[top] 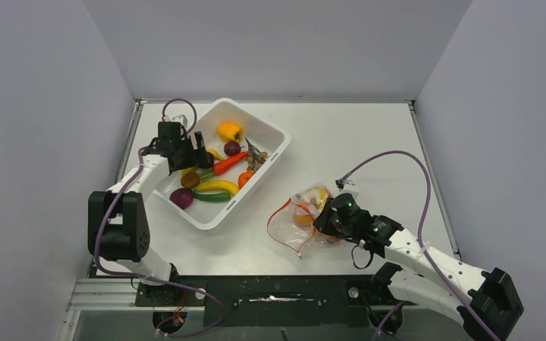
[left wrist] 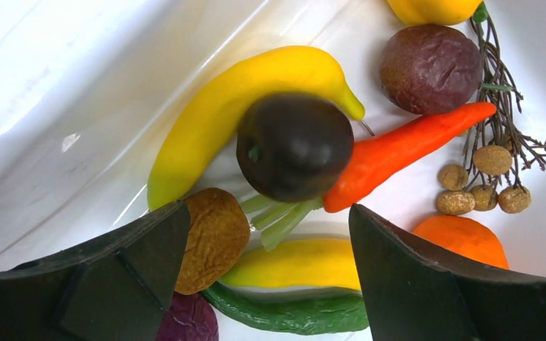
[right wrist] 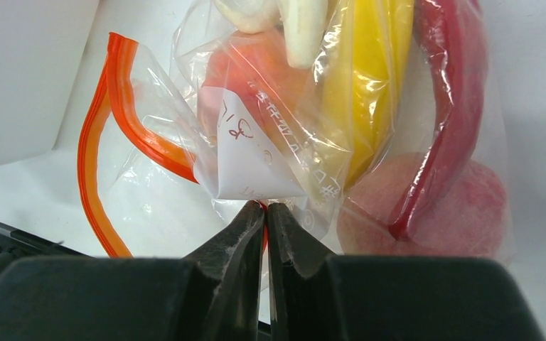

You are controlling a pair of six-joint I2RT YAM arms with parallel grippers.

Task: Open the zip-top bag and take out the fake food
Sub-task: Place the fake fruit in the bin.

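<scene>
The zip-top bag [top: 300,217] lies right of centre with its red-orange zip strip [right wrist: 94,177] gaping open. Inside it are a yellow banana [right wrist: 370,85], a red chili [right wrist: 449,106] and a peach [right wrist: 462,206]. My right gripper [top: 325,224] is shut on the bag's edge by the zip strip [right wrist: 266,207]. My left gripper [top: 197,158] hangs open over the white tub [top: 276,132]. In the left wrist view its fingers [left wrist: 269,217] stand wide apart. A dark plum [left wrist: 295,147] just let go is dropping into the tub beyond them, touching neither finger.
The tub also holds a carrot [left wrist: 398,153], a brown kiwi [left wrist: 213,238], a green cucumber [left wrist: 291,312], a purple fruit [left wrist: 430,67], an orange fruit [left wrist: 462,241] and a twig of brown berries [left wrist: 494,160]. Grey walls close in the table on three sides.
</scene>
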